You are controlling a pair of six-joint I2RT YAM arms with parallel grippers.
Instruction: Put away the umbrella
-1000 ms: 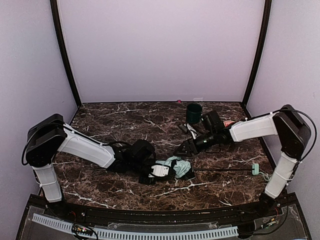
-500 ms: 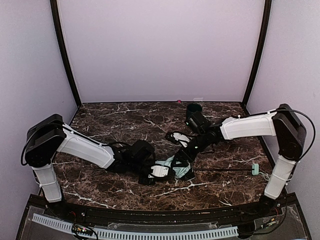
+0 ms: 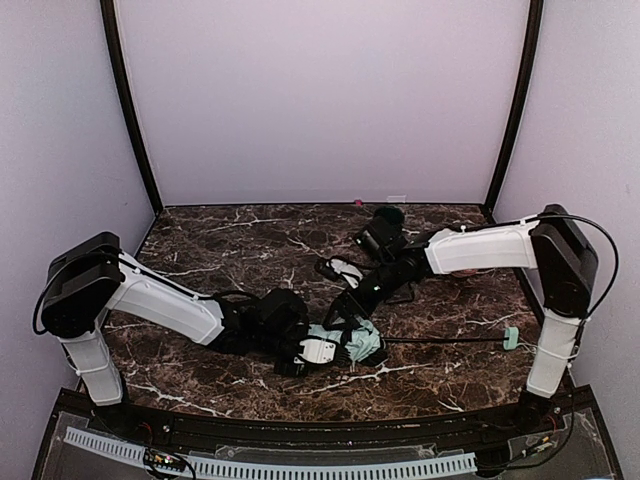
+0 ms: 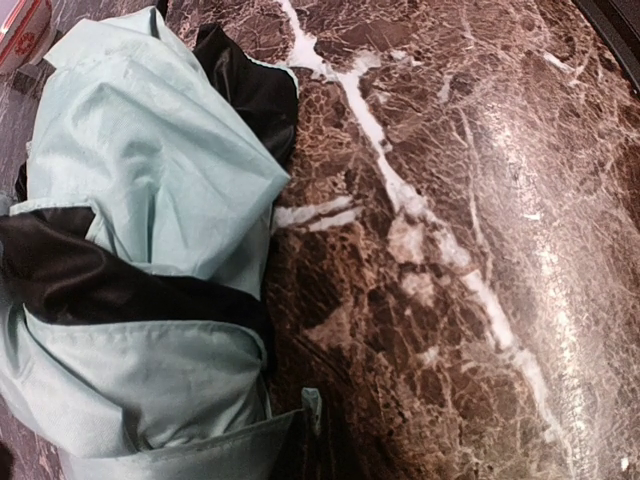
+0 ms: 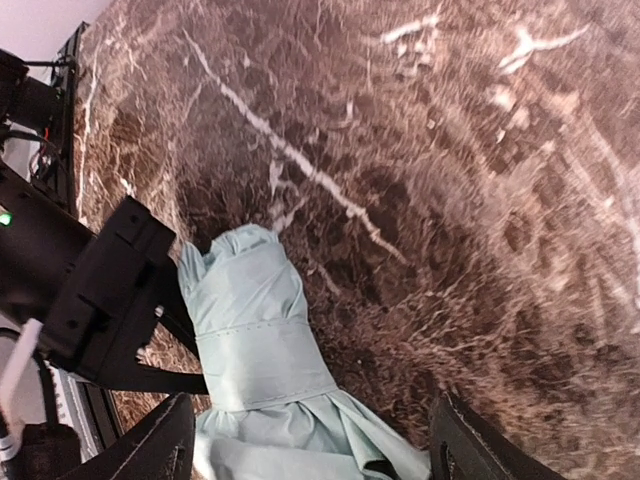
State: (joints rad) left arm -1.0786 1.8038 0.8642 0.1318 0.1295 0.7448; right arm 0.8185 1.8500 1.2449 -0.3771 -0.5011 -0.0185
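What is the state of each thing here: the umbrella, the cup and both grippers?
umbrella: closed, canopy bunched, lying on the table, shaft extended rightward.
cup: appears upright, mostly hidden by the right arm.
left gripper: at the canopy, shut.
right gripper: open, above the canopy.

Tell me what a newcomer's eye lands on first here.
The crumpled mint-and-black umbrella lies at the middle front of the table. The right end effector hangs open over the fabric, with the left end effector at its left side. Its thin shaft runs right to the small handle.
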